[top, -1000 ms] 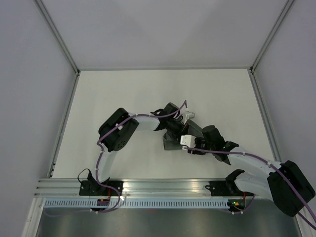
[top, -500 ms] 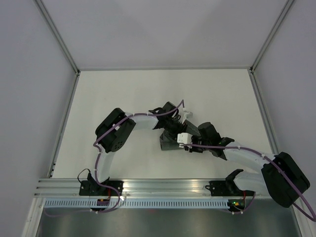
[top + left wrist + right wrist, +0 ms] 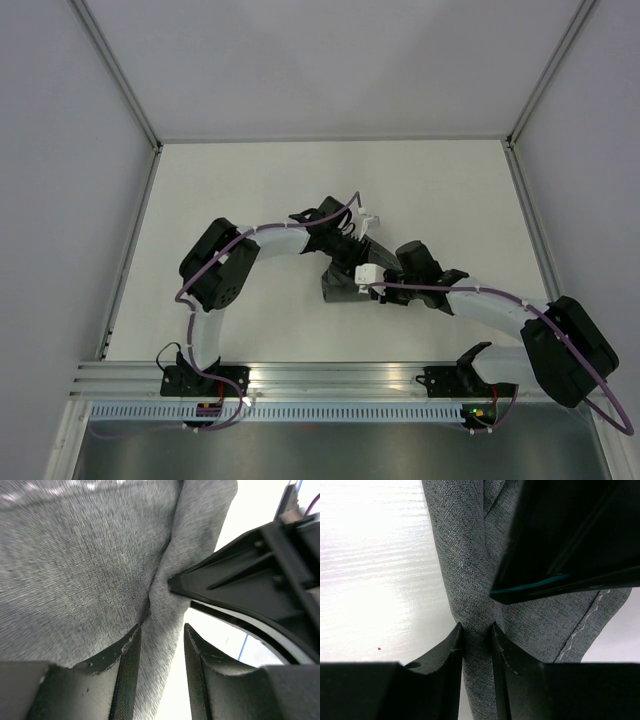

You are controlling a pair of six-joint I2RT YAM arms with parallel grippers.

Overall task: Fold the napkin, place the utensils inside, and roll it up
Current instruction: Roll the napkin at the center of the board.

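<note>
Since a second ago the napkin (image 3: 338,287) has slid a little leftward as both arms shift that way, while the left gripper (image 3: 161,630) has spread its jaws and the right gripper (image 3: 476,627) has narrowed onto a ridge of cloth. Now the napkin lies bunched on the table (image 3: 250,190) directly under and between the two grippers: the right one pinches its raised fold, and the left stands open with cloth running loosely between its fingers. To fold well, I judge the right should keep its pinch while the left clears the cloth and regrips a stitched edge, so the layers draw flat rather than crumple.
</note>
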